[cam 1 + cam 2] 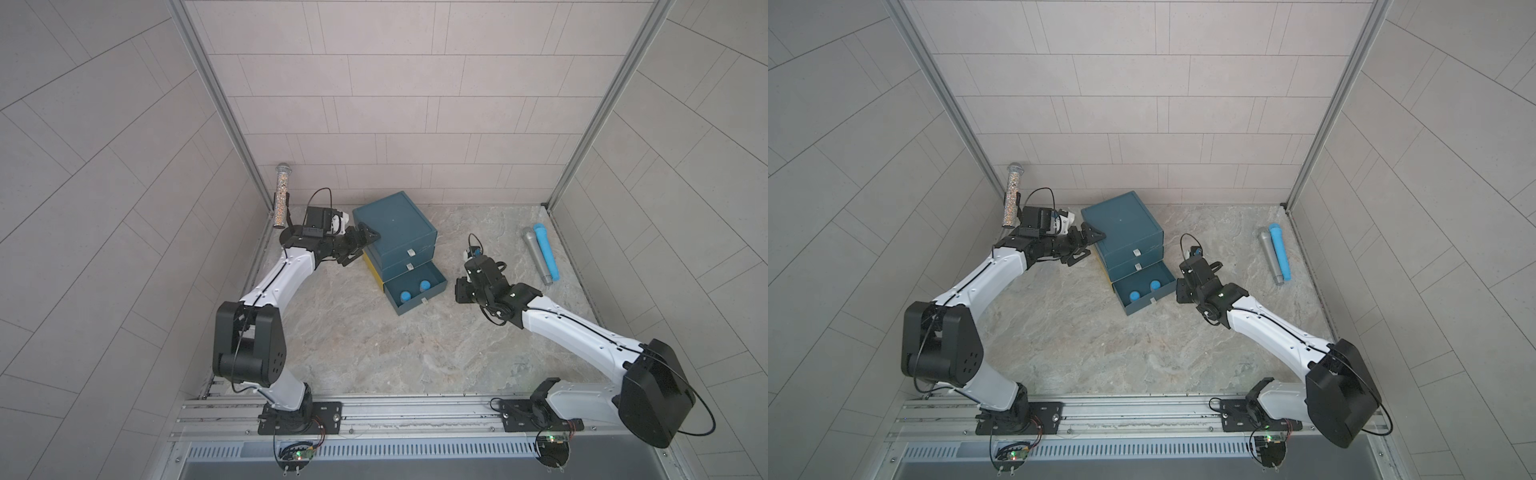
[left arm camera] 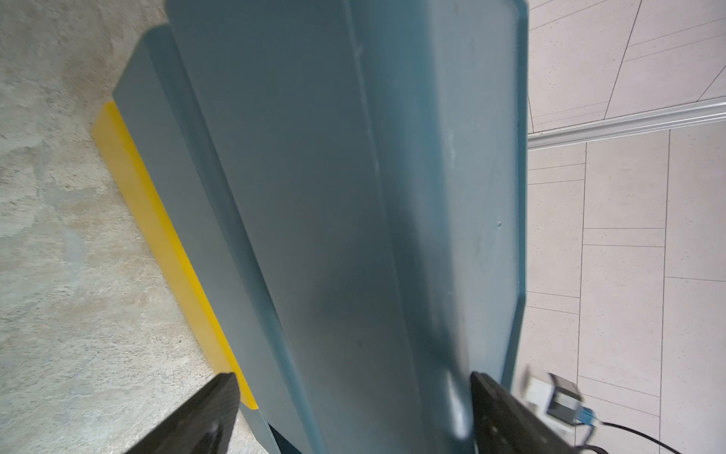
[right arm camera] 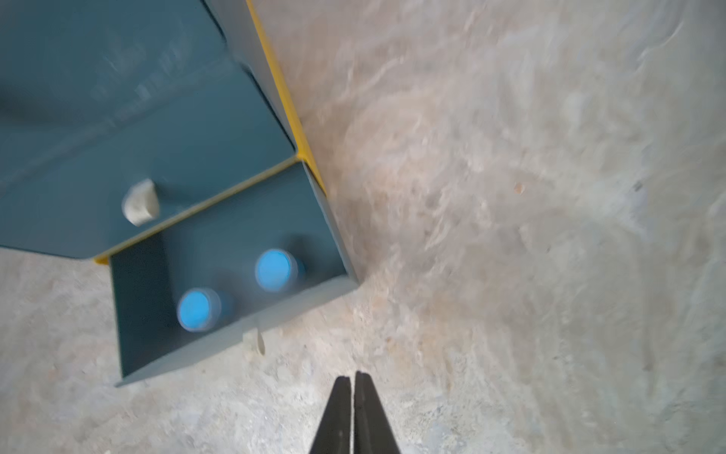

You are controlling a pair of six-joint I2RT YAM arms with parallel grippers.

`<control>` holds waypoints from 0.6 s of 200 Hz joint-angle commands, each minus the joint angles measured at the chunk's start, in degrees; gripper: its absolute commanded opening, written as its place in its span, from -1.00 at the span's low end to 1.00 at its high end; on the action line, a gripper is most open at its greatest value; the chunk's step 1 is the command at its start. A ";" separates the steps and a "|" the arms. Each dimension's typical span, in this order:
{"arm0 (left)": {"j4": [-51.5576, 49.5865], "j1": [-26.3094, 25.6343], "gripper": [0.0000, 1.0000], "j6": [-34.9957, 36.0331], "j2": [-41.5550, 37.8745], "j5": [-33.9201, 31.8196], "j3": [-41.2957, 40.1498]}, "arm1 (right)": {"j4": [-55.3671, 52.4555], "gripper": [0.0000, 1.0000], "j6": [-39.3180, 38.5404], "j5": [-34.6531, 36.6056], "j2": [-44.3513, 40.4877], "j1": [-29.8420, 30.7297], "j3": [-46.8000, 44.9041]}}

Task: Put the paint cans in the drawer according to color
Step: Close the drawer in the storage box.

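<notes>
So far: two blue paint cans (image 1: 405, 296) (image 1: 424, 285) sit in open bottom drawer (image 1: 434, 300); upper drawers closed; no red or white cans visible. Right hand (image 3: 354, 397) pressed together, empty; left hand (image 2: 353, 408) spread around cabinet (image 1: 395, 226) edge.

Paint cans, two visible: small short round jars with bright blue lids, both upright. One (image 1: 405, 296) stands near the front wall of the open bottom drawer (image 1: 436, 275); the other (image 1: 424, 285) stands just beside it, not touching, about as near the front wall. Drawer: dark teal, lowest of three, pulled out, small pale tab on its front. The right wrist view shows the pair blurred.
</notes>
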 commanded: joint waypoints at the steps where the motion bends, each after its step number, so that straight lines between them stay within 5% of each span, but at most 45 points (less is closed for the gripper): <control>1: -5.80 0.10 0.93 1.25 1.81 -3.18 -0.77 | 6.04 -0.92 4.80 -8.92 2.89 -0.88 -3.17; 74: -5.89 0.04 0.94 1.29 2.30 -3.36 -0.83 | 47.55 -0.96 25.11 -25.55 20.43 -4.99 -8.79; 120: -5.91 0.00 0.94 1.30 2.31 -3.44 -0.76 | 53.57 -0.94 28.72 -27.82 26.71 -4.98 -4.66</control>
